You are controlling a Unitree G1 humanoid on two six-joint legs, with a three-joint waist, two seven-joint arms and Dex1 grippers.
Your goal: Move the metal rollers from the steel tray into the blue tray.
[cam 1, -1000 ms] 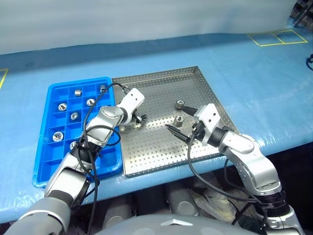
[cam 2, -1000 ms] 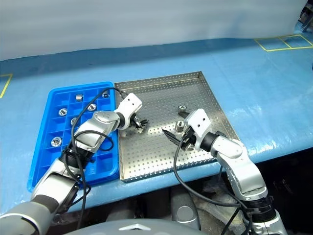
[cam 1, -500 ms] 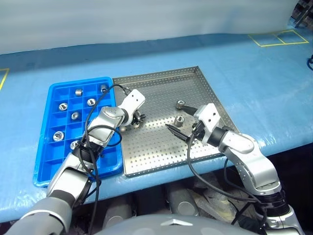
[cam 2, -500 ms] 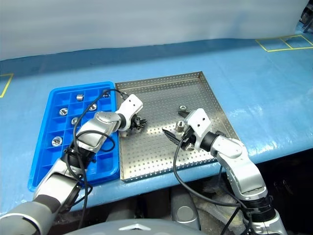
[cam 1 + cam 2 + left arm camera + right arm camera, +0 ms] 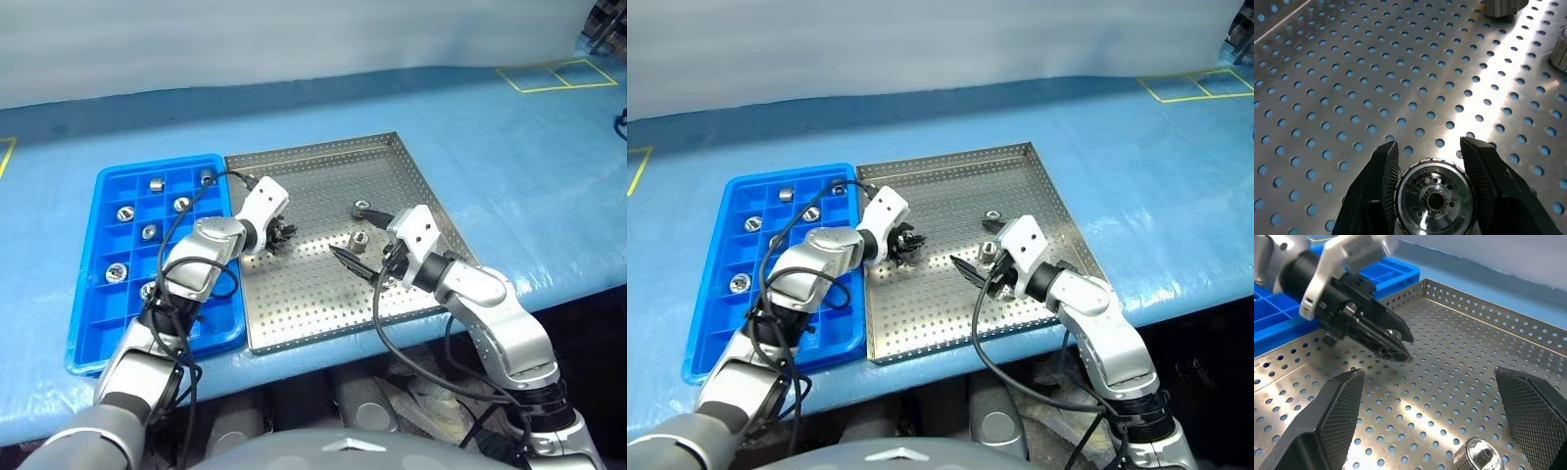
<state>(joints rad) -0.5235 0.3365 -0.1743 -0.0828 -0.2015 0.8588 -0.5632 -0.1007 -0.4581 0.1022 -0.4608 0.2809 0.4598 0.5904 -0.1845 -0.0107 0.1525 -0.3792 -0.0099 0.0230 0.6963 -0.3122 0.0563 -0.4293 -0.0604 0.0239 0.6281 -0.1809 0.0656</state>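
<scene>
left gripper (image 5: 1430, 161) pinching roller (image 5: 1434, 198) over steel tray (image 5: 392, 157), hollow end facing wrist; blue tray (image 5: 118, 333) lying just left of steel tray, nearer this arm. right gripper (image 5: 1430, 421) hanging spread above loose roller (image 5: 1474, 456).

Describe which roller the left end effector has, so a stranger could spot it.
Find the steel tray beside the blue tray. Near its blue-tray edge, the left end effector pinches one roller. The three other rollers lie free by the right end effector.

A blue-covered table (image 5: 509, 147) bears yellow tape squares (image 5: 555, 74); behind hangs what looks like pale sheeting (image 5: 294, 39).
</scene>
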